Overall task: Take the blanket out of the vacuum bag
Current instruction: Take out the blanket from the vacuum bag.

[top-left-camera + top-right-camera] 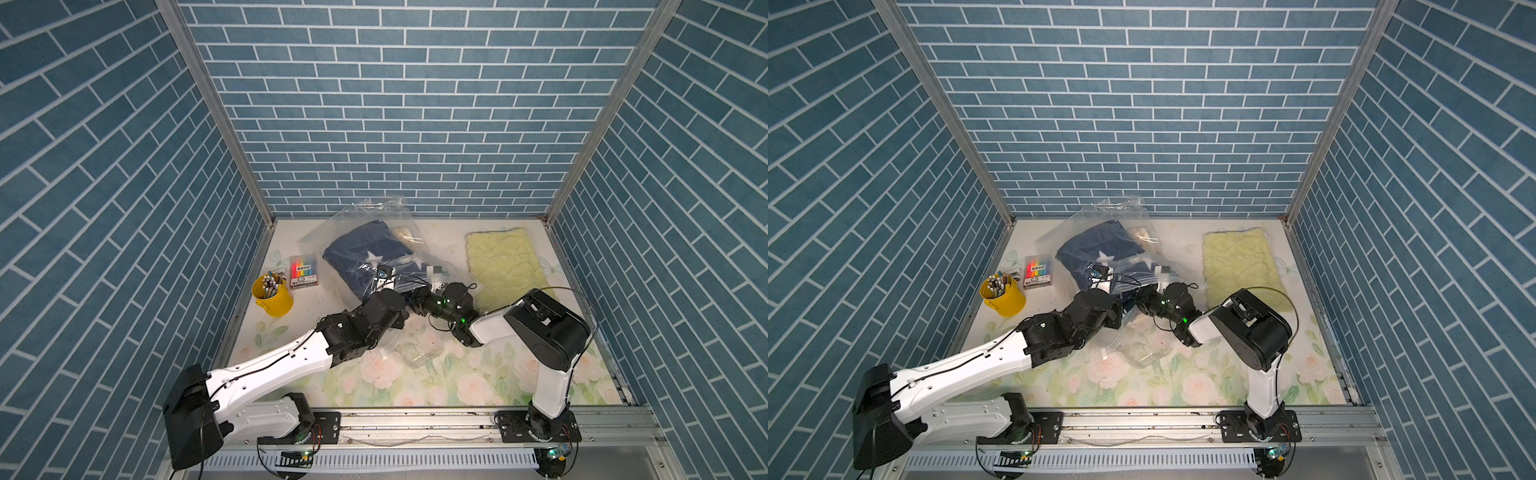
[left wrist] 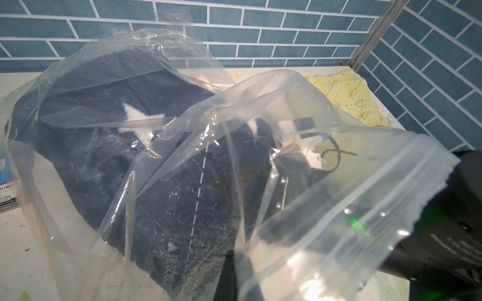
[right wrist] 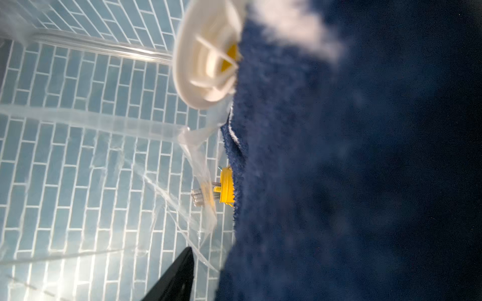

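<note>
The vacuum bag (image 1: 376, 214) (image 2: 347, 198), crinkly clear plastic with a round white valve cap (image 1: 404, 232) (image 3: 206, 60), lies at the middle back of the table. Inside it is the blanket (image 1: 359, 253) (image 2: 99, 156) (image 3: 365, 182), dark blue with white stars. My left gripper (image 1: 390, 279) (image 2: 232, 260) is shut on the plastic at the bag's near, open end. My right gripper (image 1: 415, 296) (image 3: 240, 260) has reached into the bag from the right. Its jaws are open against the blanket's edge. One black finger (image 3: 180, 273) shows clear of the fabric; the blanket hides the other.
A yellow bucket of pens (image 1: 272, 295) (image 3: 225, 186) and a pack of coloured markers (image 1: 303, 272) stand left of the bag. A pale yellow fluffy cloth (image 1: 507, 262) (image 2: 349, 96) lies at the back right. A small clear plastic piece (image 1: 422, 353) rests on the floral table cover, near the front.
</note>
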